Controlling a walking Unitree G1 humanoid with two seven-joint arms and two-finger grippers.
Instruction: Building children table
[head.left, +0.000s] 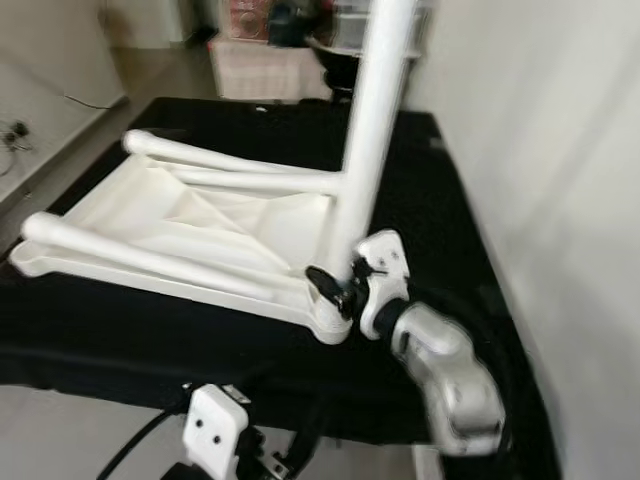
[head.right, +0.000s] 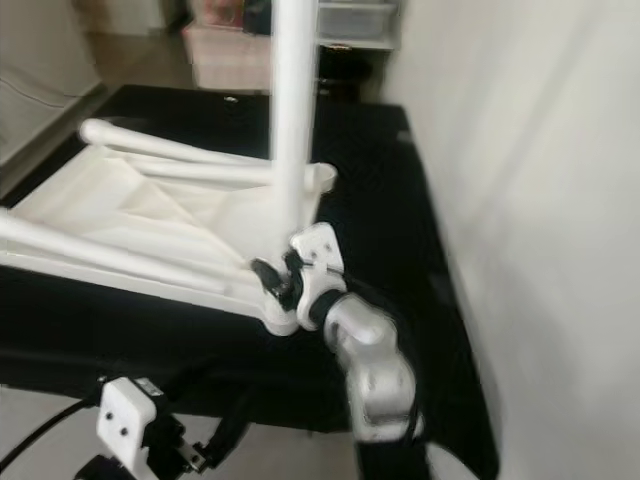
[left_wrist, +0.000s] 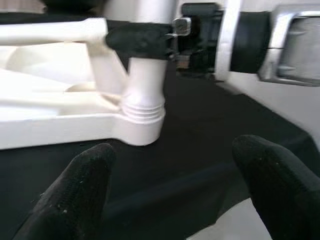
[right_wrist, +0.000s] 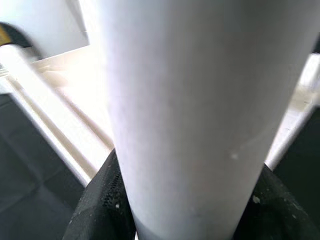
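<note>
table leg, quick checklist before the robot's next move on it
1. Right gripper shut on the upright table leg near its base: ok.
2. Leg standing in the corner socket of the upside-down tabletop: ok.
3. Leg fully seated or tight: cannot tell.
4. Left gripper open, low, apart from the leg: ok.
5. Tabletop lying on the black surface: ok.

A pale wall (head.left: 560, 180) is running down the right side of the frame, catching soft, even light. A counter (head.left: 440, 200) draped in black cloth is stretching across the middle. Beige floor (head.left: 150, 70) is showing at the upper left, where a dark cable (head.left: 85, 102) is running along a wall. A pinkish storage box (head.left: 260, 65) is sitting, blurred, at the top centre.
</note>
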